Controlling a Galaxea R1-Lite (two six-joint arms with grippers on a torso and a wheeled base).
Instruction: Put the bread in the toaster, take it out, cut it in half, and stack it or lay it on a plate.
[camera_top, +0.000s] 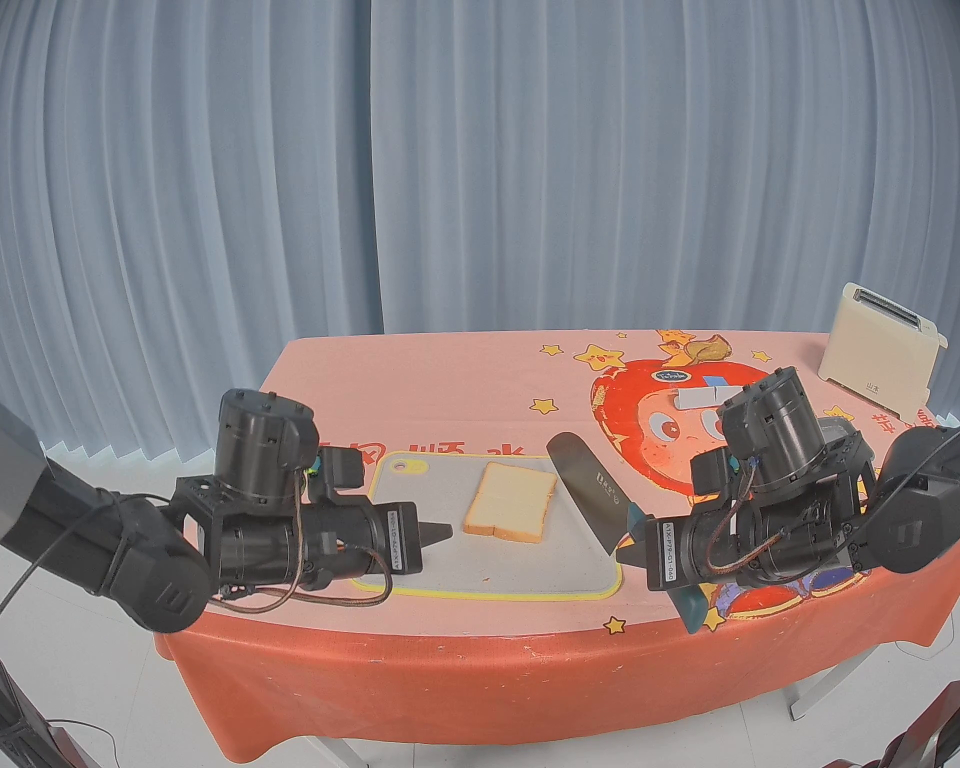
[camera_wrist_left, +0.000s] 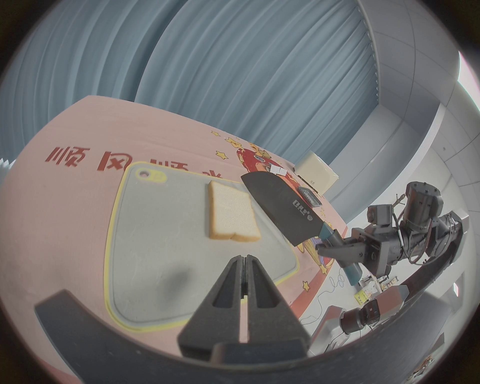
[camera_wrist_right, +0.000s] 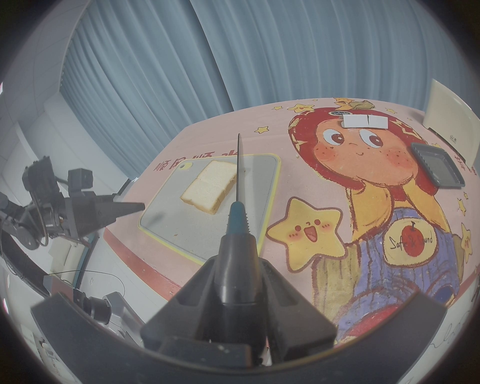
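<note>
One bread slice (camera_top: 510, 502), one knife (camera_top: 590, 490) in tight right jaws (left jaws together, empty)

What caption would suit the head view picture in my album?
Right gripper holds a knife beside the bread slice on the cutting board; the shut left gripper hovers opposite.

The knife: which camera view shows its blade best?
The left wrist view: the knife turns its whole broad blade face to that camera. The head view shows the blade smaller; the right wrist view shows it edge-on, as a thin line.

Matt dark knife (camera_top: 588, 492), smooth plastic board (camera_top: 555, 572), cloth tablecloth (camera_top: 450, 400)
</note>
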